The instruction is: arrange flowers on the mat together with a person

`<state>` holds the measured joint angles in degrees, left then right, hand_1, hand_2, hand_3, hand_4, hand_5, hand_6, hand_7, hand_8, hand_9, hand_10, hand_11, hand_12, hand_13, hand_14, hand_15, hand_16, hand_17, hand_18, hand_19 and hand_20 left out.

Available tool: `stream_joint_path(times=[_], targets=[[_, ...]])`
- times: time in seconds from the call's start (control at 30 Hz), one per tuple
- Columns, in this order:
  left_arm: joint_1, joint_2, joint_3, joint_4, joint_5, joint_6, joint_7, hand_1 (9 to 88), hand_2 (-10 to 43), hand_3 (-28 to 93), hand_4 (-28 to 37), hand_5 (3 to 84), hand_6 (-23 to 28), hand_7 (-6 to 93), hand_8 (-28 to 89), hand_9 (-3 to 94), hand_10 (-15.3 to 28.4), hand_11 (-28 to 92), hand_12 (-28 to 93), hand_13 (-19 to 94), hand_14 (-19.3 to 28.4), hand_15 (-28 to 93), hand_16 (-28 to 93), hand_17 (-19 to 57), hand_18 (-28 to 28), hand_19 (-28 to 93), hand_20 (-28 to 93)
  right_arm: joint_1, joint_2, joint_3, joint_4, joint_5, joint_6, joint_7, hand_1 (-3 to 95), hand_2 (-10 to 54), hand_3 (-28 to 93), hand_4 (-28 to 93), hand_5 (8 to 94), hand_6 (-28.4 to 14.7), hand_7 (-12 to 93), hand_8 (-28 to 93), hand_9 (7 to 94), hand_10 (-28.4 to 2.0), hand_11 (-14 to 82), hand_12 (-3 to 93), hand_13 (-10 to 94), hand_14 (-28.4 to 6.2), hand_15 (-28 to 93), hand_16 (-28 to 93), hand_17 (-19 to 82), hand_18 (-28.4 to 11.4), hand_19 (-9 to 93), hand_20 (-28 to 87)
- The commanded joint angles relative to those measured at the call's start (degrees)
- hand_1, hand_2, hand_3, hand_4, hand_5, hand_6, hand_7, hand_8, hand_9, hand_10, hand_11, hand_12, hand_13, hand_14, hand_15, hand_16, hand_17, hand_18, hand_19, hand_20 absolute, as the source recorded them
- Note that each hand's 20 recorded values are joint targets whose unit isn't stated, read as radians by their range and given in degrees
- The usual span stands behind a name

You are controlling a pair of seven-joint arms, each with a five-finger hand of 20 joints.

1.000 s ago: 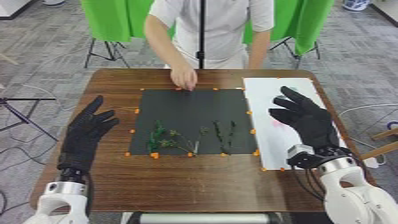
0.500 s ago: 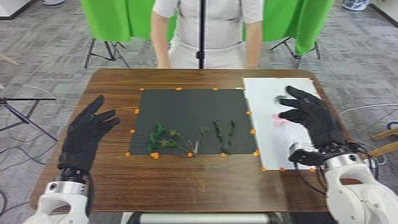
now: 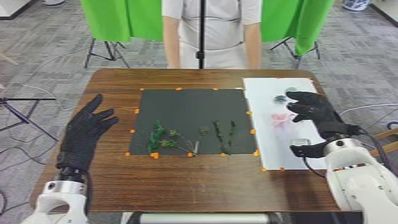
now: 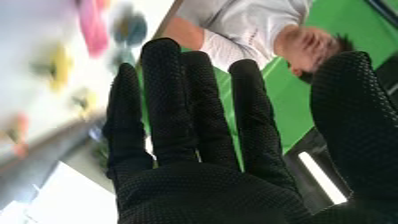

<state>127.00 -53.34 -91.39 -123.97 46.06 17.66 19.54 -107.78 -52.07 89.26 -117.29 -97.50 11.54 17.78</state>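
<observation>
Head view: green cloth (image 3: 108, 22) beyond wooden table (image 3: 178, 185) | left hand (image 3: 84, 131), right hand (image 3: 313, 106): fingers relaxed open, empty | wrist view adds yellow flower (image 4: 60, 67)

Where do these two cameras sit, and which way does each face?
Head view: on the robot's head, facing forward and down at the black mat; its left hand and right hand show.
Right wrist view: on the right wrist, looking along that hand's own palm and fingers.
Shared: the right hand, white sheet and green cloth.
</observation>
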Motion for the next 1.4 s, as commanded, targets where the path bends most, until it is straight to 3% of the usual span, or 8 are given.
stream_joint_path(times=[0.03,0.2,0.5,0.63,1.03,1.13,1.3,1.4], targets=[[0.4,-0.14,-0.33,-0.36,0.18,0.19,-0.32,22.1,2.9,79,-28.3,31.7,3.9,9.1,-8,33.3,17.8,26,11,23,24.5,53,-9,-7.7,22.7,47,15,2.9,2.4,-2.7,1.8,-17.4,-4.4,5.8,26.5,-4.3,80,-24,46.8,1.9,19,-13,51.3,-16.0,28.4,18.1,49,-16.1,70,13,15,-23.6,64,29],[0.8,-0.18,-0.76,-0.70,0.29,0.26,-0.45,22.1,2.9,79,-28.3,31.6,3.9,9.1,-8,33.3,17.8,26,11,23,24.4,53,-9,-7.7,22.8,47,15,4.5,3.3,-5.6,3.3,-24.6,-8.1,8.9,27.2,-5.2,80,-24,47.9,2.0,20,-13,53.0,-16.4,33.0,19.4,51,-15.6,72,14,16,-23.8,65,29],[0.4,0.11,-0.75,-0.78,0.37,0.11,-0.50,22.2,3.0,79,-28.3,31.7,4.0,9.0,-8,33.2,17.8,26,11,23,24.5,53,-9,-7.5,23.0,47,15,9.2,6.0,-13.0,7.2,-34.5,-8.4,10.8,29.5,-6.7,79,-24,48.6,2.6,21,-14,55.5,-16.0,38.8,20.3,55,-14.8,72,15,17,-23.8,65,28],[0.5,0.81,0.21,-0.66,-0.20,1.18,1.25,22.2,3.0,79,-28.3,31.6,3.9,9.0,-8,33.2,17.8,26,11,23,24.5,53,-9,-7.5,22.9,48,15,12.5,6.8,-17.5,9.0,-37.8,-9.2,12.9,30.5,-7.8,78,-24,48.6,2.8,22,-14,56.2,-15.7,39.7,20.3,56,-14.4,72,16,18,-24.0,66,27],[-0.6,0.33,0.23,-0.47,0.08,1.07,0.64,22.4,3.0,79,-28.3,31.6,4.0,9.1,-8,33.2,17.8,26,11,23,24.6,53,-9,-7.5,23.0,48,15,20.4,8.6,-28.8,15.6,-44.7,-8.6,14.9,36.5,-9.4,77,-25,51.9,4.3,23,-15,60.5,-13.6,39.8,19.9,62,-11.5,69,17,20,-23.3,67,25],[-0.6,0.05,-0.06,-0.53,0.24,0.84,0.52,22.4,3.0,79,-28.3,31.7,4.0,9.0,-8,33.2,17.8,26,11,23,24.6,53,-9,-7.5,23.0,48,15,22.1,9.1,-31.6,17.7,-47.3,-6.1,15.1,40.5,-9.5,76,-26,57.1,4.9,24,-15,64.6,-11.6,39.5,20.4,64,-10.4,68,18,21,-22.6,67,25],[-0.7,-0.06,-0.10,-0.60,0.45,0.81,0.25,22.5,3.0,79,-28.3,31.7,4.0,9.1,-8,33.3,17.8,26,11,23,24.5,53,-9,-7.5,23.0,48,15,22.4,9.4,-33.3,19.6,-49.7,-1.8,15.1,53.3,-9.5,67,-28,72.8,4.9,28,-4,80.8,-5.7,19.7,37.4,72,-6.3,63,21,24,-19.0,70,24],[-0.9,0.19,-0.12,-0.58,0.30,0.83,0.23,22.6,3.0,79,-28.3,31.7,4.0,9.0,-8,33.2,17.8,26,11,23,24.5,53,-9,-7.5,22.9,48,15,21.5,9.4,-32.5,19.3,-51.0,0.5,14.8,56.1,-9.5,66,-28,77.8,5.0,27,-3,85.2,-4.1,17.8,39.0,75,-4.5,62,22,25,-16.8,71,25]])
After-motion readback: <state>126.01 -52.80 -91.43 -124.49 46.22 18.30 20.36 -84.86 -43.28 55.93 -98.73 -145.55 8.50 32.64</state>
